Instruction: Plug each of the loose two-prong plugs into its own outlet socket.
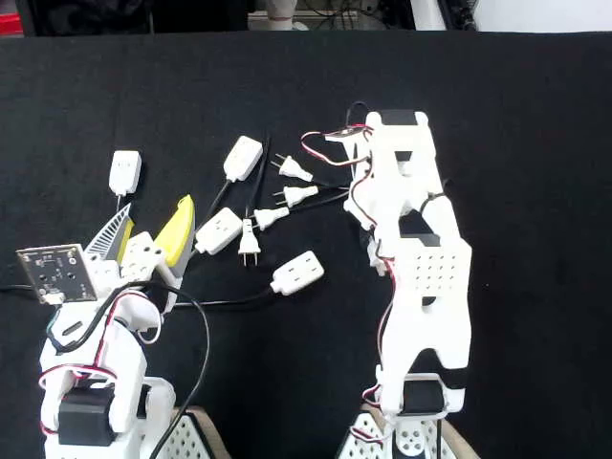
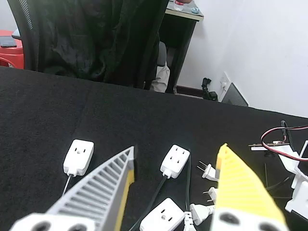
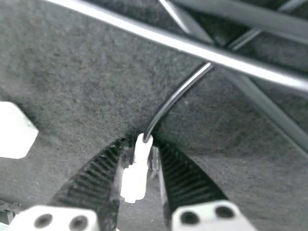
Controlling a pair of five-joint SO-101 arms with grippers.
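Four white two-prong plugs lie mid-table, among them one (image 1: 292, 169) at the back and one (image 1: 249, 241) at the front. White sockets lie around them: far left (image 1: 124, 172), back (image 1: 242, 158), middle (image 1: 218, 230) and front (image 1: 296, 272). My right arm (image 1: 402, 163) stretches over the cords just right of the plugs. In its wrist view my right gripper (image 3: 143, 144) is shut on a small white plug (image 3: 134, 175) with a black cord (image 3: 183, 94). My left gripper (image 1: 156, 208) stands open at the left, grey finger (image 2: 103, 185) and yellow finger (image 2: 240, 187) apart, facing a socket (image 2: 175, 160).
Black cloth (image 1: 516, 115) covers the table. Black cords (image 1: 229, 301) run across the middle and past the left arm's base. In the left wrist view a dark chair (image 2: 91, 38) and a white wall (image 2: 260, 48) stand beyond the far edge. Open cloth lies at the back and right.
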